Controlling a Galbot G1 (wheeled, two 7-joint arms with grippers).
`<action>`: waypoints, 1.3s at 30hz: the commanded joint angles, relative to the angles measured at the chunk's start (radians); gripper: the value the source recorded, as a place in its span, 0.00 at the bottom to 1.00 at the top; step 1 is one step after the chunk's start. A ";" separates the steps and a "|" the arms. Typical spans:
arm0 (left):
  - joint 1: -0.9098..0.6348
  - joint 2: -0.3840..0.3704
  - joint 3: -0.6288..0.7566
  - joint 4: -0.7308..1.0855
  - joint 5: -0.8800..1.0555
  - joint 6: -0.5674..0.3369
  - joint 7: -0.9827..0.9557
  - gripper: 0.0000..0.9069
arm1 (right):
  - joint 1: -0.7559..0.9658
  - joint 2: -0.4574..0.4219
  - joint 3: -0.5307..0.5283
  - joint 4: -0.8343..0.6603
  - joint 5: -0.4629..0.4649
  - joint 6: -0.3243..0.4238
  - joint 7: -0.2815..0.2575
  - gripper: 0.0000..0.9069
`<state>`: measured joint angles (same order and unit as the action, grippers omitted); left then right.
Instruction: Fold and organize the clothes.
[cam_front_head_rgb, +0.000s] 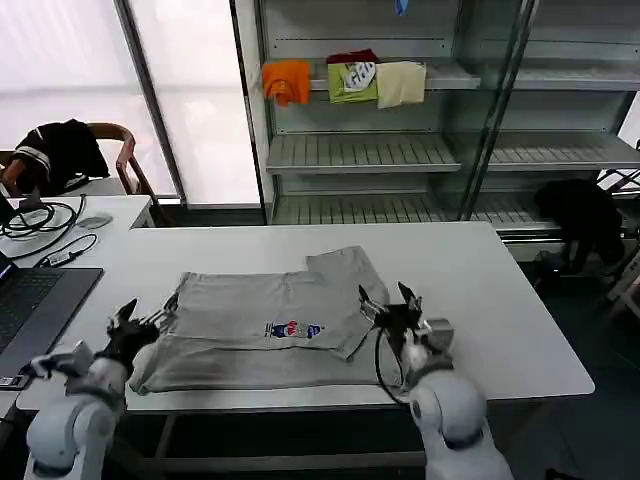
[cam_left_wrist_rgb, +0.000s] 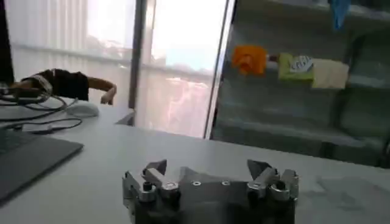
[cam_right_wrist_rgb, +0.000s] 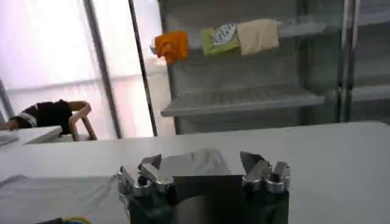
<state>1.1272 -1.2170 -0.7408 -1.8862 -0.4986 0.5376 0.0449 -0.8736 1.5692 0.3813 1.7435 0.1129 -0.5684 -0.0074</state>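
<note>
1. The light grey T-shirt (cam_front_head_rgb: 262, 330) is lying flat on the white table (cam_front_head_rgb: 500, 300), near the table's near edge and a little left of its middle.
2. Its long axis is running left to right, parallel to the table's near edge; I cannot tell which end is the neck.
3. The small multicoloured chest print (cam_front_head_rgb: 294, 329) is facing up, right of the shirt's middle.
4. One sleeve (cam_front_head_rgb: 345, 268) is sticking out toward the far side at the shirt's right end, and a folded flap is lying diagonally across the right part.
5. The shirt's near hem is sitting just inside the table's near edge, leaving almost no bare margin there.
6. The left gripper (cam_front_head_rgb: 127, 318) is hovering at the shirt's left edge with its fingers spread apart and nothing between them; in the left wrist view the left gripper (cam_left_wrist_rgb: 210, 170) is showing both fingers wide over bare table.
7. The right gripper (cam_front_head_rgb: 385, 300) is hovering by the shirt's right edge, fingers parted and empty; in the right wrist view the right gripper (cam_right_wrist_rgb: 201, 165) is pointing toward the sleeve (cam_right_wrist_rgb: 192, 163).
8. Bare table is stretching to the far side and to the right of the shirt.
9. A laptop (cam_front_head_rgb: 25, 300) and cables (cam_front_head_rgb: 45, 225) are crowding the surface to the left.
10. Shelves (cam_front_head_rgb: 400, 150) are standing beyond the far edge, holding orange, green and cream garments (cam_front_head_rgb: 350, 80).
</note>
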 joint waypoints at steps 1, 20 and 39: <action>-0.338 0.104 0.150 0.398 0.086 0.039 0.076 1.00 | 0.386 0.089 0.026 -0.547 -0.129 0.055 -0.049 1.00; -0.478 0.095 0.212 0.696 0.255 -0.009 0.160 1.00 | 0.472 0.089 0.032 -0.763 -0.134 0.113 -0.012 1.00; -0.489 0.070 0.228 0.752 0.284 -0.026 0.179 0.09 | 0.418 0.089 0.007 -0.748 -0.236 0.066 -0.145 0.00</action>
<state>0.6530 -1.1485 -0.5209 -1.1781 -0.2350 0.5103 0.2165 -0.4510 1.6090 0.3930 1.0083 -0.0898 -0.4861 -0.0860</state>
